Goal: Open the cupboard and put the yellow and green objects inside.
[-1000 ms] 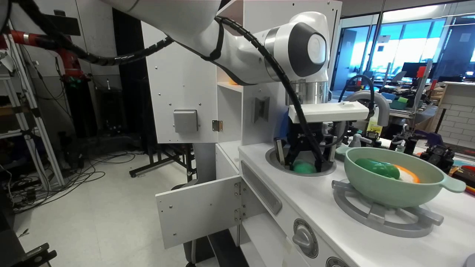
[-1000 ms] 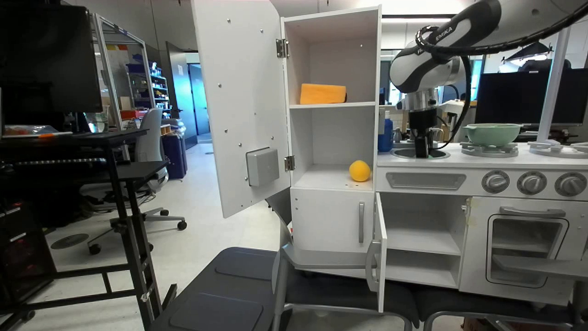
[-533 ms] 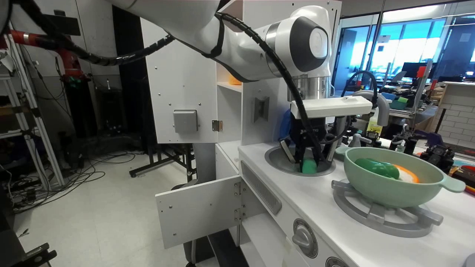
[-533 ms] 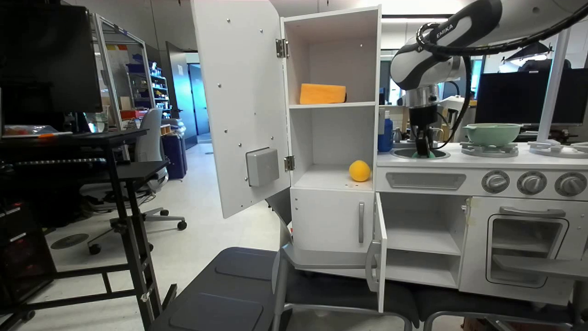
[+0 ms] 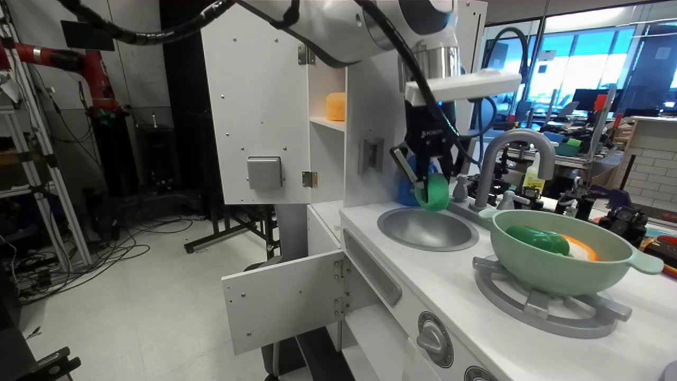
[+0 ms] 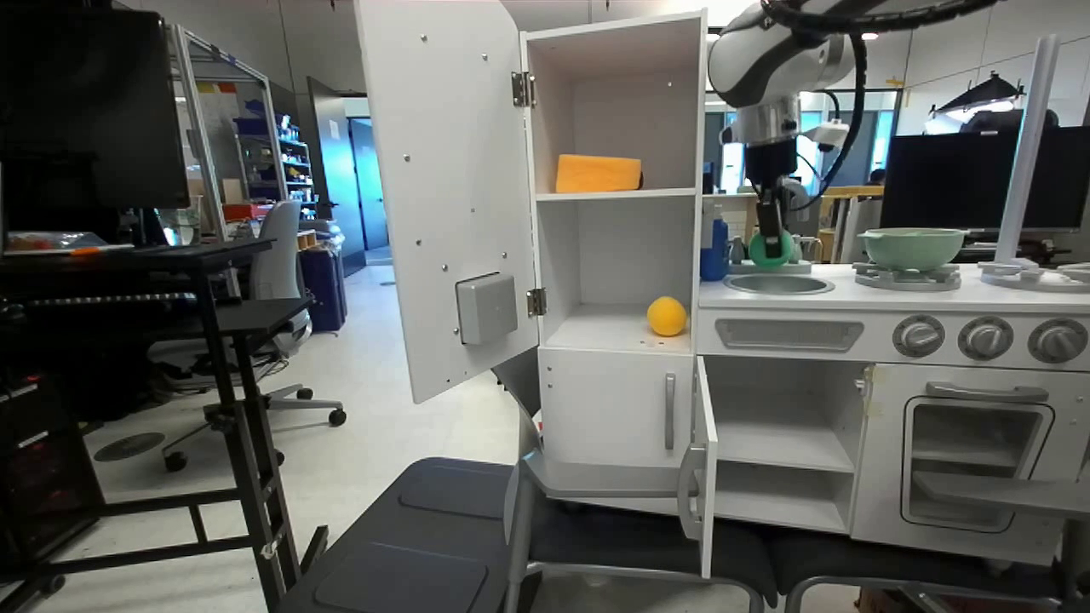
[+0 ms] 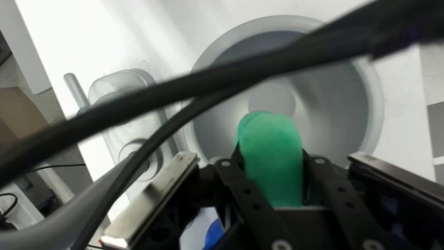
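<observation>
I have my tool [image 7: 271, 158] closed on the green piece [image 5: 437, 191], held above the sink [image 5: 429, 230]; the yellow ball [image 6: 667, 317] sits inside the open cupboard [image 6: 626, 251].

The Franka Emika Panda arm [image 5: 338, 32] was white-shelled, with a dark grey cap [image 5: 423, 13], a black strap [image 5: 291, 15] and a silver collar [image 5: 441, 62]. A thick black cable [image 5: 402, 48], ringed with glossy bands, ran along it. The black Robotiq gripper [image 7: 271, 158] carried white maker's lettering [image 5: 432, 133], round screw heads [image 7: 281, 245], and pale metal plates [image 7: 152, 200] outside its fingers [image 7: 237, 180]. A white bar-shaped housing [image 5: 468, 86] sat below the collar.
</observation>
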Motion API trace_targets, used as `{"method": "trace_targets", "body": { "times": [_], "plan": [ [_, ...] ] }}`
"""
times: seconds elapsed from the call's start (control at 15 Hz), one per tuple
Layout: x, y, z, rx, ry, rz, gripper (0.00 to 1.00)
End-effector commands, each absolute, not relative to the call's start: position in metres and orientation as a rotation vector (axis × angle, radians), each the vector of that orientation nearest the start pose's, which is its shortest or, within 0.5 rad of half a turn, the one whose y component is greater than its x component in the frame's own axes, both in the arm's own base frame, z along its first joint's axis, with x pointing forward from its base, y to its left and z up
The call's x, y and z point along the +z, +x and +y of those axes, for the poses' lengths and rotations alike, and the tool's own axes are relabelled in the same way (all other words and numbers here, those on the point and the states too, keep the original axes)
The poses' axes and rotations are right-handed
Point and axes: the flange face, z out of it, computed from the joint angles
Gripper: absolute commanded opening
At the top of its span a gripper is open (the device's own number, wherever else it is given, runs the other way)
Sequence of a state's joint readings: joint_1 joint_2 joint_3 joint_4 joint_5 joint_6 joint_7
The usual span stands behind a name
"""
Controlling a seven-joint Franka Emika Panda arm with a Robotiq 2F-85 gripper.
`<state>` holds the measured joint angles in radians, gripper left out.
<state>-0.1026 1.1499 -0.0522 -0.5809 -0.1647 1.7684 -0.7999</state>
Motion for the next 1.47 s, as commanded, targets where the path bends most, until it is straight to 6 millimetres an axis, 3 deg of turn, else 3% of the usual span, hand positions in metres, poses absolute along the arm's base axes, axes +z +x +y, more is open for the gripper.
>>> {"method": "trace_targets", "body": {
  "times": [0.0, 0.07, 0.27, 0.6, 0.87, 1.13, 1.4],
  "plan": [
    [0.358, 0.789, -0.097, 0.172, -3.156, -1.219, 0.07],
    [0.376, 0.785, -0.086, 0.216, -3.157, -1.252, 0.07],
    [0.401, 0.769, -0.073, 0.396, -3.092, -1.413, 0.07],
    [0.416, 0.739, -0.057, 0.618, -2.93, -1.692, 0.07],
    [0.427, 0.713, -0.039, 0.728, -2.912, -1.773, 0.07],
    [0.447, 0.691, -0.022, 0.597, -3.029, -1.787, 0.07],
    [0.459, 0.662, -0.004, 0.462, -3.056, -1.925, 0.07]
  ]
}}
